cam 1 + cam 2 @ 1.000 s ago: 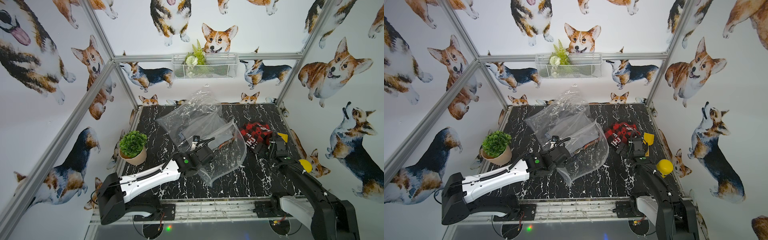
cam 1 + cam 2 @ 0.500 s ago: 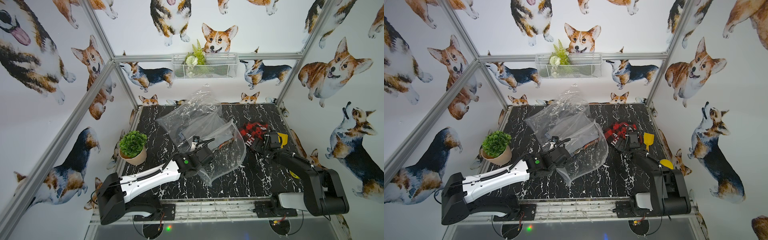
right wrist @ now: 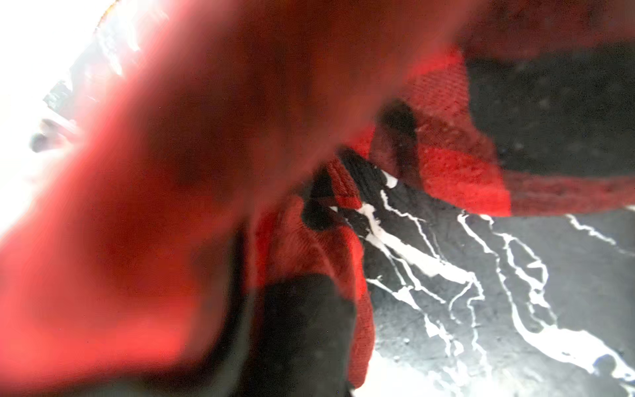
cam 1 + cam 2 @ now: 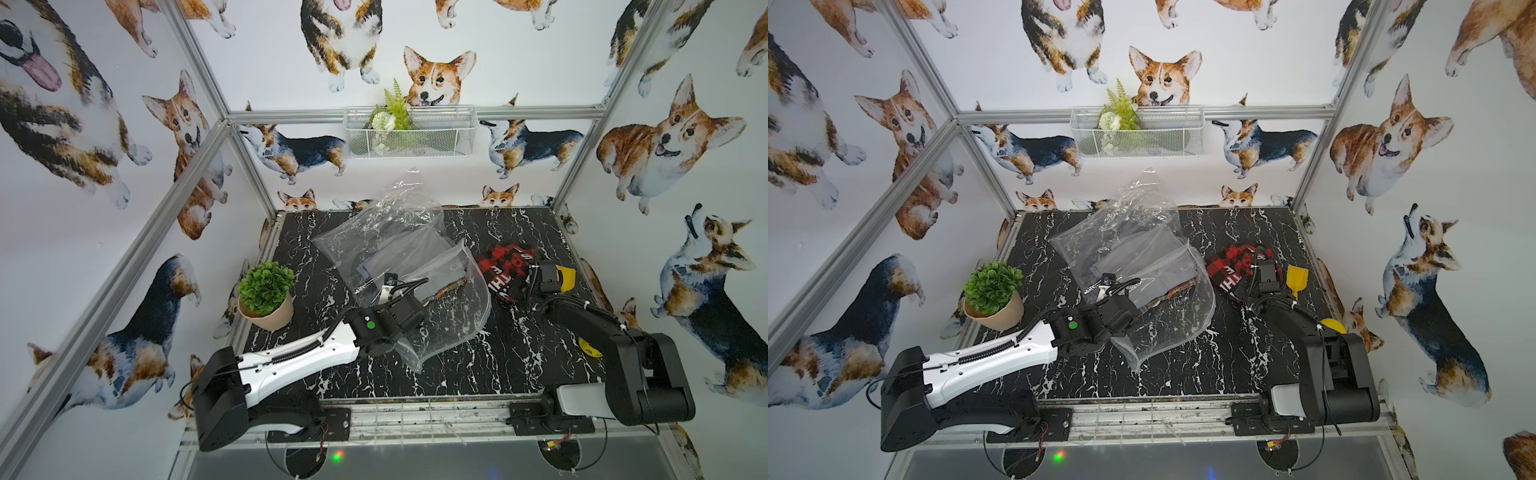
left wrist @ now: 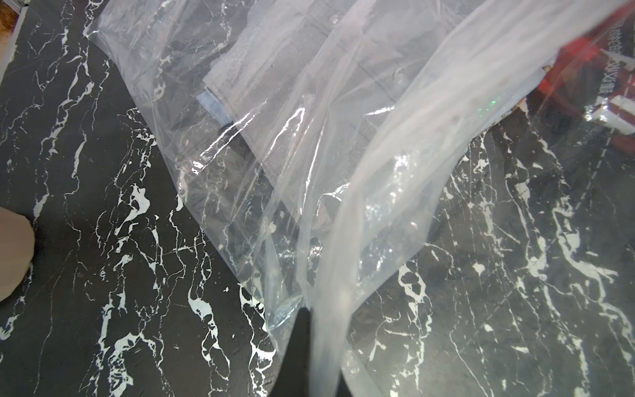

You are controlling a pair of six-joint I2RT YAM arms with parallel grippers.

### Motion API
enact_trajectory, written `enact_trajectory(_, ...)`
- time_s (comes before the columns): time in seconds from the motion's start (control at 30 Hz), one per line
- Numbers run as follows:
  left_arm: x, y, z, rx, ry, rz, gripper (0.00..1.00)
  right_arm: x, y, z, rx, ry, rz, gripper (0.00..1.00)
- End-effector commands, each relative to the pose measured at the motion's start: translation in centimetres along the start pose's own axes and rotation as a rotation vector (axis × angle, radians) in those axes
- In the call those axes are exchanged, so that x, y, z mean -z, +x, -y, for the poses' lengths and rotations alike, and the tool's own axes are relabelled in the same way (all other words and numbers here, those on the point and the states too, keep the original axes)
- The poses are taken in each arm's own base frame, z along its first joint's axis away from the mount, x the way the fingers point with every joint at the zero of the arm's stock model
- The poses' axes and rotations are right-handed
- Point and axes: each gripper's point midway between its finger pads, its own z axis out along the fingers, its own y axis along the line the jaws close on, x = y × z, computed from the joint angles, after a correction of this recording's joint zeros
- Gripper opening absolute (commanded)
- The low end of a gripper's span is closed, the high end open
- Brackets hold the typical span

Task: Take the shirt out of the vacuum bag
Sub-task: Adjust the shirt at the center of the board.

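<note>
The vacuum bag (image 4: 386,232) (image 4: 1125,232) (image 5: 309,137), clear and crinkled, lies mid-table with its wide mouth facing right. My left gripper (image 4: 419,309) (image 4: 1133,311) (image 5: 316,343) is shut on a bunched strip of the bag's plastic near the front. The red-and-black plaid shirt (image 4: 503,270) (image 4: 1229,270) (image 3: 446,165) lies crumpled on the table just right of the bag's mouth. My right gripper (image 4: 534,270) (image 4: 1256,270) (image 3: 302,326) presses down into it, shut on its fabric. Red cloth blurs across most of the right wrist view.
A grey buttoned cloth (image 4: 399,257) (image 5: 309,68) shows through the bag. A potted plant (image 4: 266,293) stands at the table's left edge. A yellow piece (image 4: 565,276) sits beside the right gripper. A wire basket (image 4: 409,131) hangs on the back wall.
My right gripper has closed on the shirt, and the right arm's elbow has shifted a little to the left and toward the back. The left arm and the bag have not moved.
</note>
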Motion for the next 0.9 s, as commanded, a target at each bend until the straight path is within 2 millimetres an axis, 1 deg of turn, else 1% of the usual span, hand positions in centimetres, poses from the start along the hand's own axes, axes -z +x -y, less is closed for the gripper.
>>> enact_trajectory(0.0,0.4,-0.1,-1.3,-0.035,-0.050,0.006,0.00,0.9,-0.4,-1.9,-0.111,-0.096,0.003,0.00)
enact_trajectory(0.2,1.3,-1.3,-1.7,-0.072,-0.068,0.030,0.00,2.1,-0.4,-4.1,-0.229,-0.216,-0.011,0.00)
enact_trajectory(0.23,1.4,-1.4,-1.8,-0.079,-0.071,0.033,0.00,2.2,-0.1,-4.4,-0.263,-0.234,-0.024,0.00)
enact_trajectory(0.3,1.8,-2.0,-1.9,-0.097,-0.079,0.043,0.00,2.4,0.4,-5.1,-0.274,-0.250,-0.037,0.00)
enact_trajectory(0.4,2.8,-3.4,-2.4,-0.130,-0.107,0.072,0.00,2.5,2.1,-6.4,-0.263,-0.260,-0.063,0.00)
enact_trajectory(0.5,3.4,-4.4,-2.7,-0.146,-0.123,0.097,0.00,2.4,4.2,-7.4,-0.264,-0.261,-0.108,0.00)
enact_trajectory(0.6,3.8,-4.8,-2.8,-0.150,-0.125,0.108,0.00,2.7,5.4,-7.4,-0.249,-0.246,-0.109,0.00)
enact_trajectory(0.67,3.8,-4.8,-2.8,-0.151,-0.125,0.108,0.00,3.1,5.9,-6.9,-0.222,-0.220,-0.091,0.00)
enact_trajectory(0.7,3.7,-4.7,-2.8,-0.151,-0.124,0.103,0.00,3.2,5.9,-6.7,-0.217,-0.210,-0.089,0.07)
enact_trajectory(0.73,3.6,-4.6,-2.8,-0.149,-0.122,0.100,0.00,3.5,6.0,-6.1,-0.219,-0.191,-0.083,0.34)
enact_trajectory(0.77,3.6,-4.4,-2.8,-0.149,-0.121,0.096,0.00,3.7,6.1,-6.0,-0.219,-0.194,-0.081,0.44)
enact_trajectory(0.83,3.4,-4.2,-2.7,-0.148,-0.119,0.091,0.00,4.2,6.4,-6.1,-0.218,-0.219,-0.090,0.60)
enact_trajectory(0.87,3.4,-4.2,-2.7,-0.150,-0.119,0.091,0.00,4.8,6.4,-6.3,-0.225,-0.239,-0.090,0.69)
